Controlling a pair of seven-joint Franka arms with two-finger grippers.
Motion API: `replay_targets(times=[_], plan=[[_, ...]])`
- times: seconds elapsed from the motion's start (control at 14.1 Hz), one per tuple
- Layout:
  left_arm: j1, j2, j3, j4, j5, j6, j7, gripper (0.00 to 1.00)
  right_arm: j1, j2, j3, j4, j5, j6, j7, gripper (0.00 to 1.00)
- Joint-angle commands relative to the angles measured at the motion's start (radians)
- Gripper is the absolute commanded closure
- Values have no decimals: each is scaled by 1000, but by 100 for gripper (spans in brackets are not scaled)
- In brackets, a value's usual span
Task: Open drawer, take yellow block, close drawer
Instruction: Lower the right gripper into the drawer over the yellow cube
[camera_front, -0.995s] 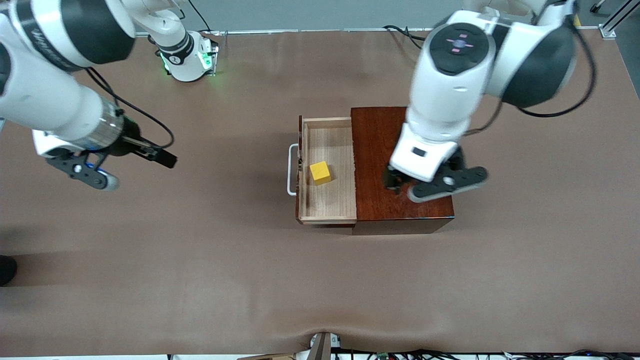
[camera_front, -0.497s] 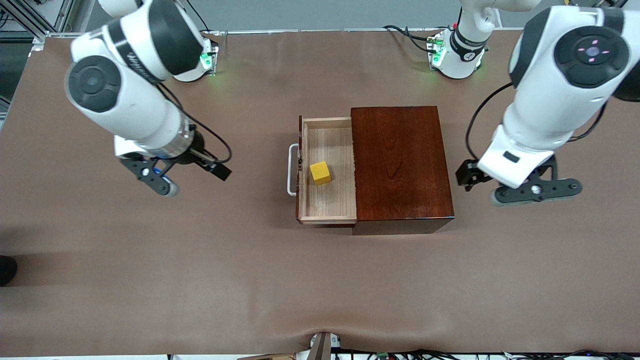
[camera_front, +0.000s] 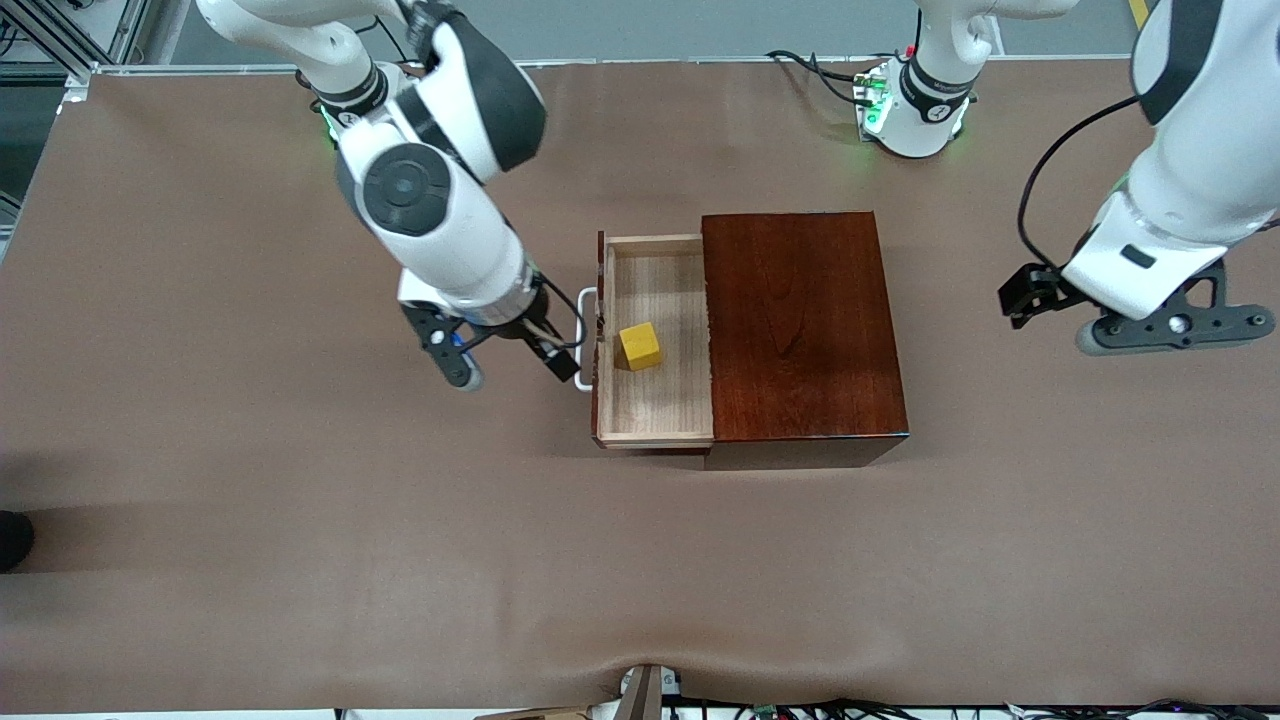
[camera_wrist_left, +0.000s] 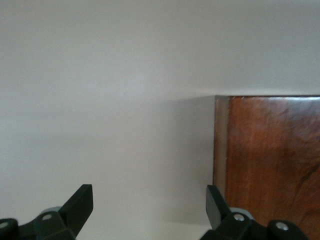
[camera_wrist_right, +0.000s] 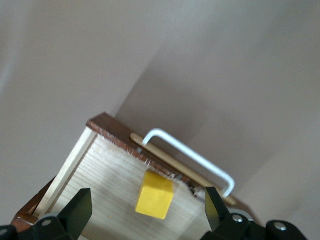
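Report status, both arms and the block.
Right end effector open beside drawer handle. Left end effector open, clear of box. Yellow block in open drawer, unobstructed.

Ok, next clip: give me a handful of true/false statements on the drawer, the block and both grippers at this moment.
1. The drawer is pulled out of the wooden box. True.
2. The yellow block is held in the right gripper. False: it lies on the drawer floor, ungripped.
3. The right gripper is open, over the table by the drawer's white handle. True.
4. The left gripper rests on top of the wooden box. False: it hangs over bare table toward the left arm's end, clear of the box.
5. The left gripper is shut. False: its fingers stand apart, holding nothing.
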Motion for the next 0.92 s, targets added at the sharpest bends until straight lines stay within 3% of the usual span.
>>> replay_targets(times=[0.0,0.21,0.85], plan=[[51,-86,-9,-97,-21,10,53,0,53,58,-10,12,13,65,129,0],[94,-138,-9,-140,-80,7,91,0,85,104,-10,12,15,145,250,0],[101,-170,-7,-131,-136,-26,117,0,144,187,-11,9,13,155,368,0]])
